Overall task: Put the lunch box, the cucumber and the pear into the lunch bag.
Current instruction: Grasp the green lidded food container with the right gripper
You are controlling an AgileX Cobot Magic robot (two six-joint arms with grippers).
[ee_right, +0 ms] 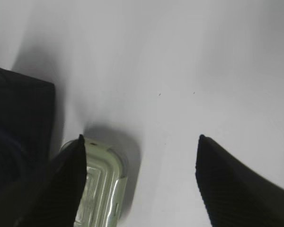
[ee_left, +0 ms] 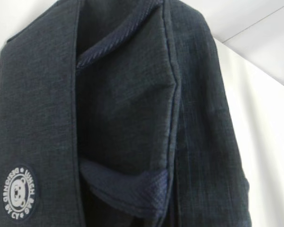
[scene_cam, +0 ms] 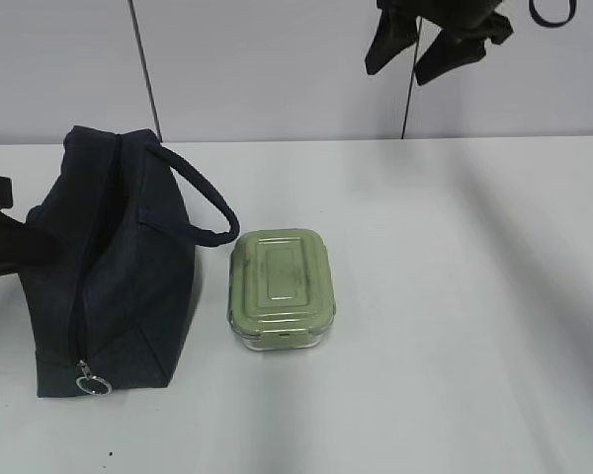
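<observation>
The dark navy fabric lunch bag (scene_cam: 109, 267) lies on the white desk (scene_cam: 455, 296), its zipper running toward a silver ring pull (scene_cam: 92, 380) at the near end and its padded loop handle (scene_cam: 203, 202) arching toward the small pale green lunch box (scene_cam: 282, 289), which sits just beside it, flat, with its ridged lid up and its clear base showing at the front edge. Neither cucumber nor pear is visible in any view. The right gripper (ee_right: 139, 142) hangs high above the desk with its two dark fingers (ee_right: 73, 179) spread wide and nothing between them; the box shows below, under the left finger. The left wrist view is filled with the bag's cloth and a round bear badge (ee_left: 19, 193), so the left arm sits close against the bag, but I cannot tell how its fingers stand. The box looks rigid and smooth, likely slippery on the lid; I would grip it across its short sides, near the clips. The bag is soft and will sag, so its mouth needs holding open.
</observation>
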